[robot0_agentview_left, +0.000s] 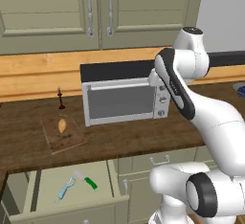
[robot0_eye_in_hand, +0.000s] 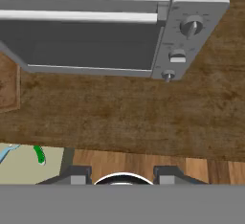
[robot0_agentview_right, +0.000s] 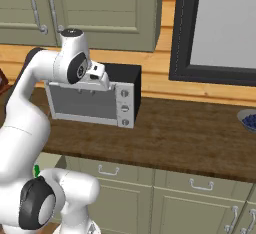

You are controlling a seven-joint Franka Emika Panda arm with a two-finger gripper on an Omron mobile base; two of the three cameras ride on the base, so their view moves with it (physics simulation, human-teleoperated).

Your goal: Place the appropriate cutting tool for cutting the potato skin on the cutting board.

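The light-blue peeler, the cutting tool (robot0_agentview_left: pixel 65 189), lies in the open drawer (robot0_agentview_left: pixel 48 182) below the counter, beside a green-handled knife (robot0_agentview_left: pixel 90 183). On the counter to the left, the brown cutting board (robot0_agentview_left: pixel 64 136) carries the small tan potato (robot0_agentview_left: pixel 62 125). My arm is raised in front of the toaster oven (robot0_agentview_left: pixel 122 101), well to the right of and above the drawer. In the hand view my gripper (robot0_eye_in_hand: pixel 123 176) is open with nothing between its fingertips (robot0_eye_in_hand: pixel 79 175). It looks down at the counter edge, with the knife handle (robot0_eye_in_hand: pixel 39 155) and the peeler's tip (robot0_eye_in_hand: pixel 4 153) at lower left.
A small dark upright object (robot0_agentview_left: pixel 61 99) stands behind the board. A whitish bowl of blue berries (robot0_agentview_right: pixel 248 120) sits at the counter's far right. Cabinet doors (robot0_agentview_left: pixel 95 7) hang above, and a dark-framed window (robot0_agentview_right: pixel 220 28) is on the right. Bare wooden counter (robot0_agentview_right: pixel 190 138) stretches right of the oven.
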